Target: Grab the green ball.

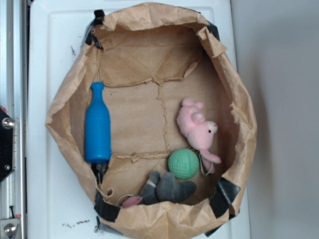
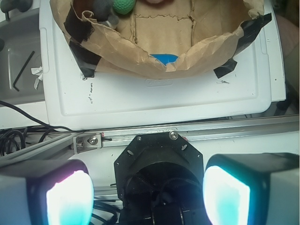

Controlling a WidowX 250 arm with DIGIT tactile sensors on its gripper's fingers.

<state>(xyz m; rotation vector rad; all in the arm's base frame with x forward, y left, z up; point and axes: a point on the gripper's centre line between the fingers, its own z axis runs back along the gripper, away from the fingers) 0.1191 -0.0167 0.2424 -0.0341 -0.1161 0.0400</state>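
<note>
From my remote station I see a white plastic board serving as the counter surface, with small dark scuff marks near its near edge in the exterior view. To the right lies a plain pale grey surface. An aluminium rail runs along the left side. In the wrist view, the same board shows a raised rim, a metal rail crosses beneath it, and black cables lie left. Lighting is even and diffuse.

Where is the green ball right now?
In the exterior view the green ball lies inside the paper bag, toward its lower right, between the pink plush toy and the grey plush toy.
</note>
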